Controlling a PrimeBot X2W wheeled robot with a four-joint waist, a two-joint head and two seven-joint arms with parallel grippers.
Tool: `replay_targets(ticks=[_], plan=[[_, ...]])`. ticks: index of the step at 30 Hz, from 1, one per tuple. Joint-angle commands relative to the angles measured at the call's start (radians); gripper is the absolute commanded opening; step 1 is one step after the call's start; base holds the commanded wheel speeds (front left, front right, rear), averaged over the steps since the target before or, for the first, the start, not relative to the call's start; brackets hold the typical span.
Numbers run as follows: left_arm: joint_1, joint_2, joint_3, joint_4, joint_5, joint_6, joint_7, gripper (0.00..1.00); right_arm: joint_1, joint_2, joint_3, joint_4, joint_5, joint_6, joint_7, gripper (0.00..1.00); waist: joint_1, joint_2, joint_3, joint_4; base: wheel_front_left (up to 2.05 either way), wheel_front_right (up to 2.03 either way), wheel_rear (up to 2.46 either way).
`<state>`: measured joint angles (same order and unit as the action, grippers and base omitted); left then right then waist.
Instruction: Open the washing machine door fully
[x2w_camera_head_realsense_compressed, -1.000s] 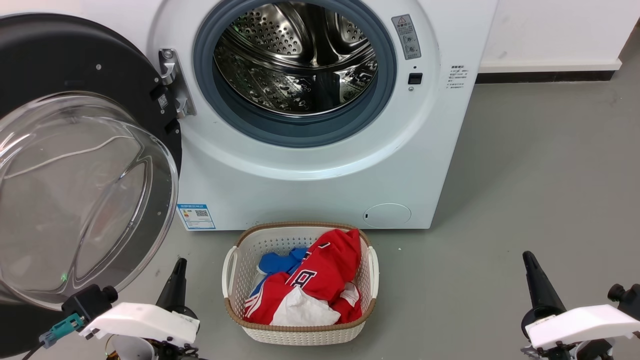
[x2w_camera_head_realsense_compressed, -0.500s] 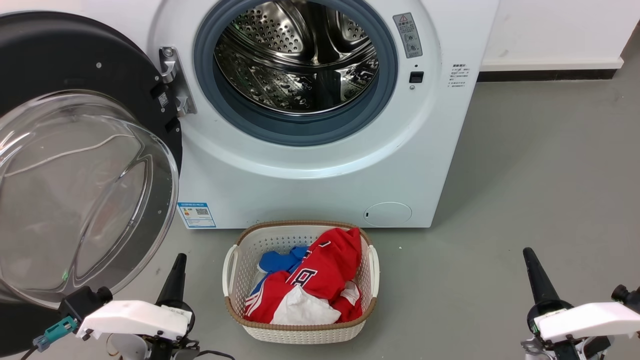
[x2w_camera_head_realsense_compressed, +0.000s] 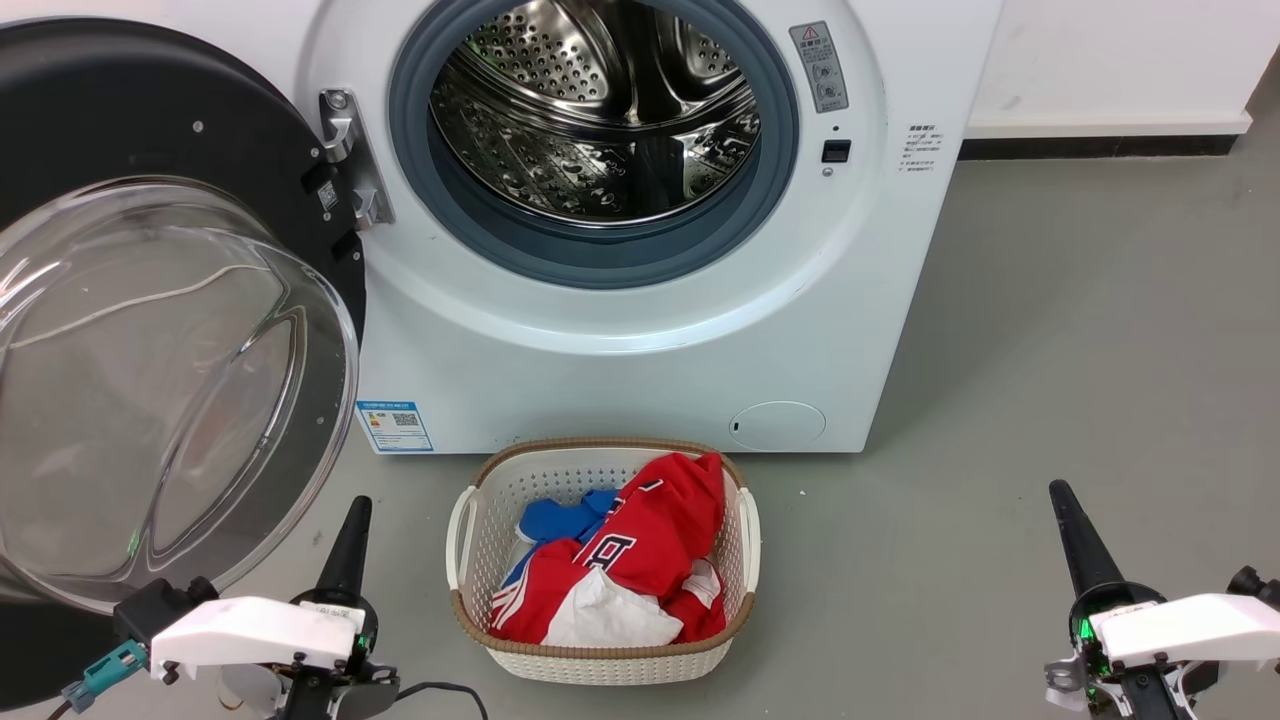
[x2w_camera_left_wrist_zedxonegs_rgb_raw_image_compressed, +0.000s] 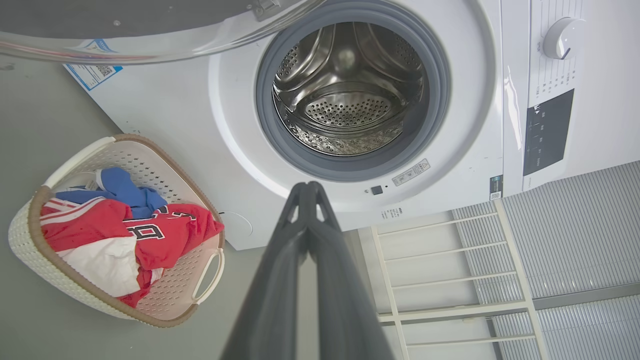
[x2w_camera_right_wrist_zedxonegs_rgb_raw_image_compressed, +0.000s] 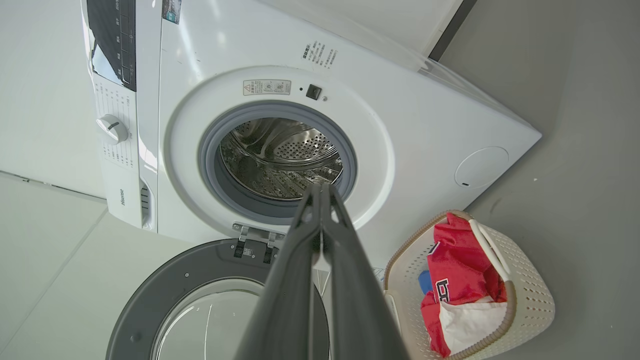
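Observation:
The white washing machine (x2w_camera_head_realsense_compressed: 640, 360) stands with its steel drum (x2w_camera_head_realsense_compressed: 600, 110) exposed inside a grey gasket. Its round black washing machine door (x2w_camera_head_realsense_compressed: 150, 130) is swung wide to the left on its hinge (x2w_camera_head_realsense_compressed: 350, 160), the clear glass bowl (x2w_camera_head_realsense_compressed: 150, 380) bulging toward me. My left gripper (x2w_camera_head_realsense_compressed: 358, 508) hangs low at the lower left, shut and empty, just right of the door's lower rim. At the lower right my right gripper (x2w_camera_head_realsense_compressed: 1057, 492) is also shut on nothing, away from the machine. The left wrist view shows its gripper (x2w_camera_left_wrist_zedxonegs_rgb_raw_image_compressed: 308, 186) with tips together, as does the right wrist view's gripper (x2w_camera_right_wrist_zedxonegs_rgb_raw_image_compressed: 320, 187).
A white laundry basket (x2w_camera_head_realsense_compressed: 470, 560) holding red, blue and white clothes (x2w_camera_head_realsense_compressed: 640, 550) sits on the grey floor right before the machine, between my grippers. A white wall with a dark skirting runs behind at the right. Bare floor spreads to the right of the machine.
Both grippers have risen slightly in the head view, and the whole picture has shifted a little, so the camera moved. The door and basket stay as they were.

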<state>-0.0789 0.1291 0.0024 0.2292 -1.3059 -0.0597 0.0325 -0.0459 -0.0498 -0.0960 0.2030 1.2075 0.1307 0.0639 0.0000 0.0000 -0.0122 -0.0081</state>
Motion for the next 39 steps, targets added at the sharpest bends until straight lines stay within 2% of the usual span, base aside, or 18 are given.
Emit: replay_targets(ticks=[1, 39], plan=[[-0.02, -0.001, 0.009, -0.004, -0.014, -0.007, 0.004, 0.0, -0.023, -0.001, -0.002, -0.003, 0.018, 0.0, 0.005, 0.0, 0.0, 0.0, 0.0, 0.0, 0.0, 0.0, 0.0], [-0.033, -0.069, 0.101, 0.014, -0.269, -0.066, 0.072, 0.0, -0.063, -0.001, -0.016, 0.037, 0.356, 0.0, 0.045, 0.0, 0.0, 0.0, 0.013, 0.007, 0.0, 0.0, 0.0]])
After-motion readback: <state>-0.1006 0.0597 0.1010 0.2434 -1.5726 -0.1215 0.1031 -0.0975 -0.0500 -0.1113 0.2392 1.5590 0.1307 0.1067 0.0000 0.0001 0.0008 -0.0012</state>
